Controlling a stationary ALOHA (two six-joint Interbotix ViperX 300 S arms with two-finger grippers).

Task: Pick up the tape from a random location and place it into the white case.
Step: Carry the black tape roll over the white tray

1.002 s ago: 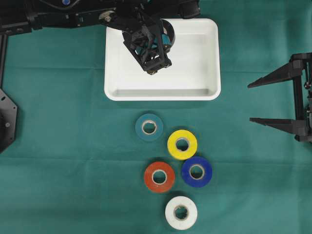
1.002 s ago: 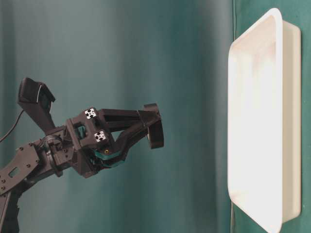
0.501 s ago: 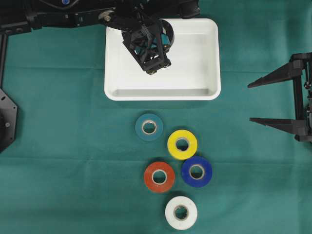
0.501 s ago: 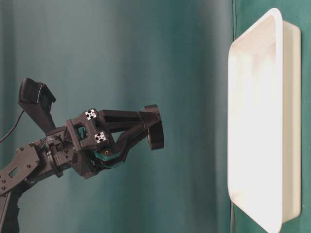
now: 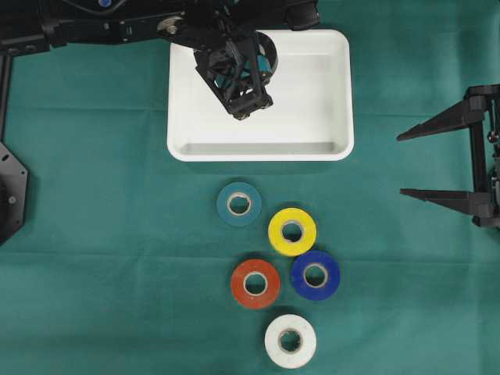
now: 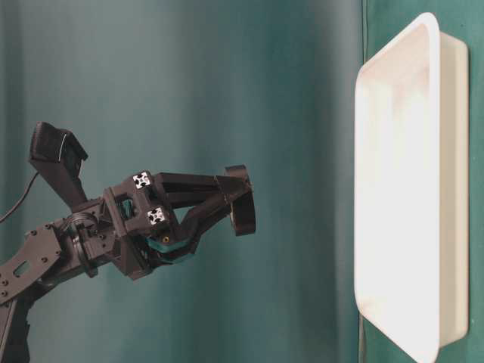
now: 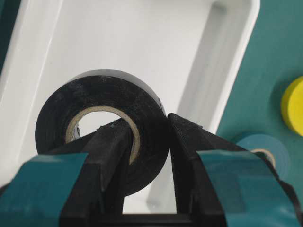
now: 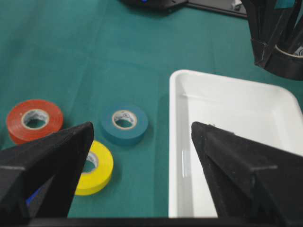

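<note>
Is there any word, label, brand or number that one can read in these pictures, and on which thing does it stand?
None can be read.
The tape rolls' cores, as on the black tape held by the left gripper, show no print.
The white case is plain.
The right gripper bears no mark.

Green cloth point(image 5: 94, 234) covers the whole table — evenly lit.

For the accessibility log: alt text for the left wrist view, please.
The left gripper pinches a black tape roll by its wall, one finger through the core, above the white case. Teal cloth, a teal roll and a yellow roll lie at right.
</note>
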